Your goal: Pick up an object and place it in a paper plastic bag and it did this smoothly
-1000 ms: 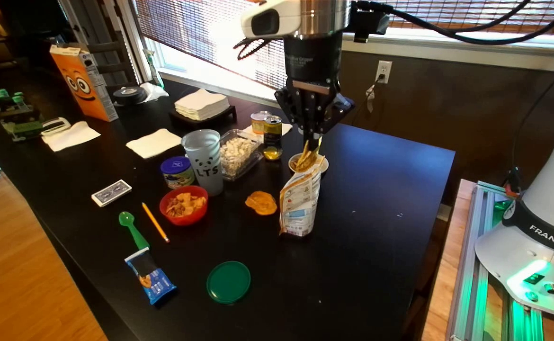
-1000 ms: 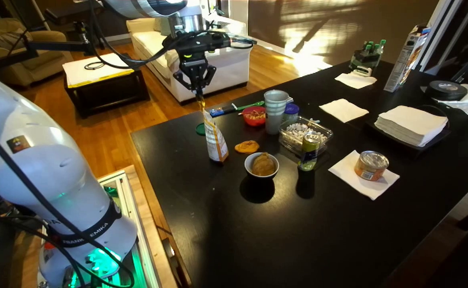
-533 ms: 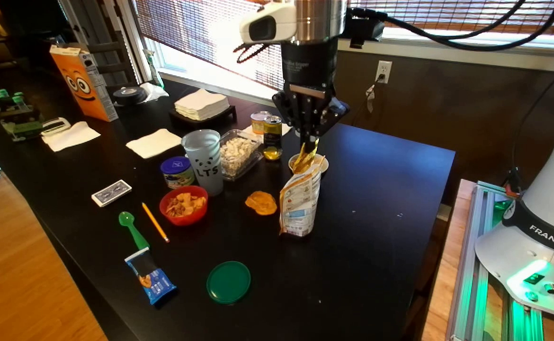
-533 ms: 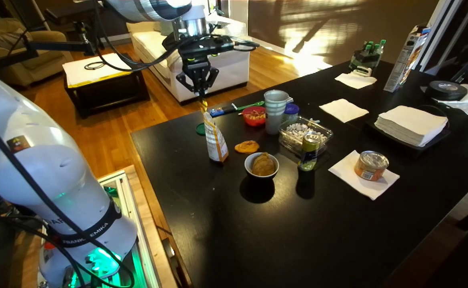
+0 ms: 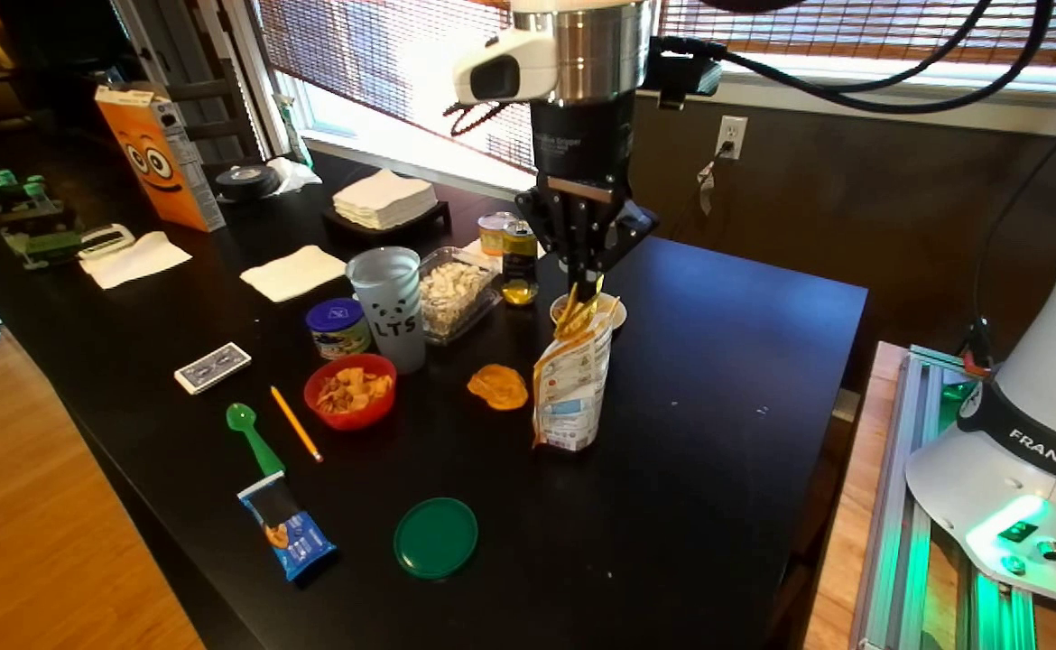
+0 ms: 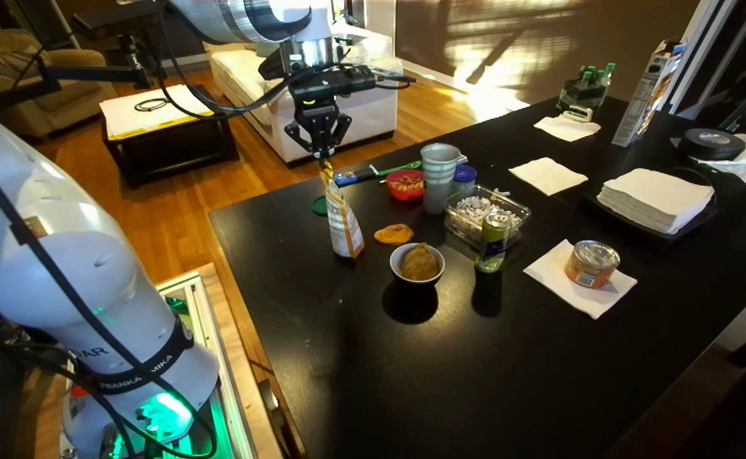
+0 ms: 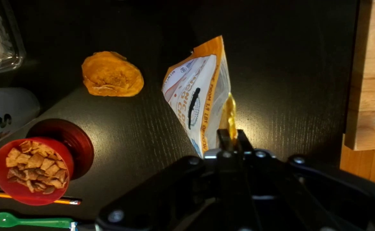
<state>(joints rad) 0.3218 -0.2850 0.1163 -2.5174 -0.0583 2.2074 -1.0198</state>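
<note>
Placing seems to be the step in hand: our black metal gripper (image 5: pixel 588 287) has its jaws clenched on a thin, glossy yellow-orange slice (image 7: pixel 230 116), at the mouth of the upright, white-and-orange printed bag (image 5: pixel 573 397) — whether inside, we cannot tell. Next, we should centre it, lower it, then release.

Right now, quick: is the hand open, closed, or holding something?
Hand: closed, holding a thin, wavy, golden-yellow chip-like piece.
</note>
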